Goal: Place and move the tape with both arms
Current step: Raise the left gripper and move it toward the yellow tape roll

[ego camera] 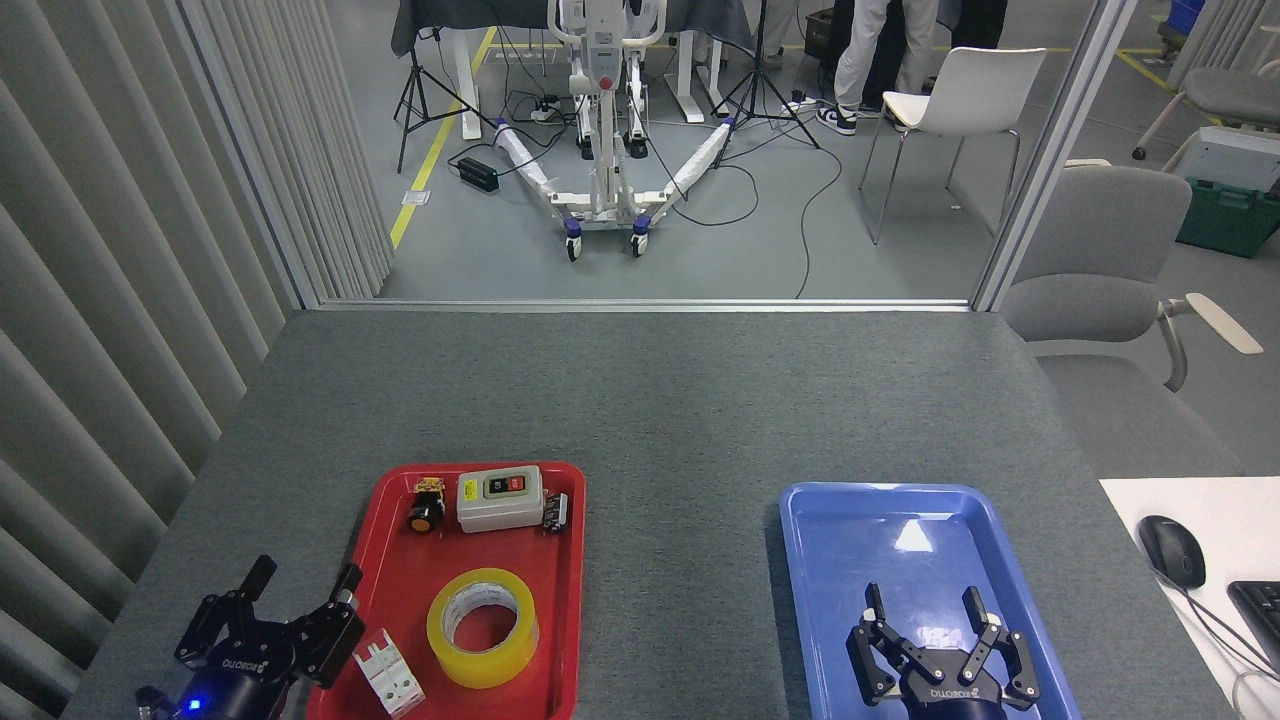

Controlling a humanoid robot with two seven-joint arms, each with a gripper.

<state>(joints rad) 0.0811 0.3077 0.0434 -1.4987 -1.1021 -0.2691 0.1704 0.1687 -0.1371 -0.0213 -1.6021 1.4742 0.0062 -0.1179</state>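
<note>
Lying flat near the front of the shallow red plastic tray (392,520), the wide roll of translucent yellow packing tape (483,627) shows its pale cardboard core (hole facing up). At the tray's far end sit a grey switch box (499,499) and a black push-button (426,507). Just left of the tray, the black left gripper (303,582) hovers with fingers spread apart. Over the blue plastic tray (812,545) on the right, the black right gripper (922,603) is likewise spread, holding nothing.

Red tray (395,510) and blue tray (800,520) ran off bottom edge; both arms cut there. Persons (870,60) cropped above legs.
</note>
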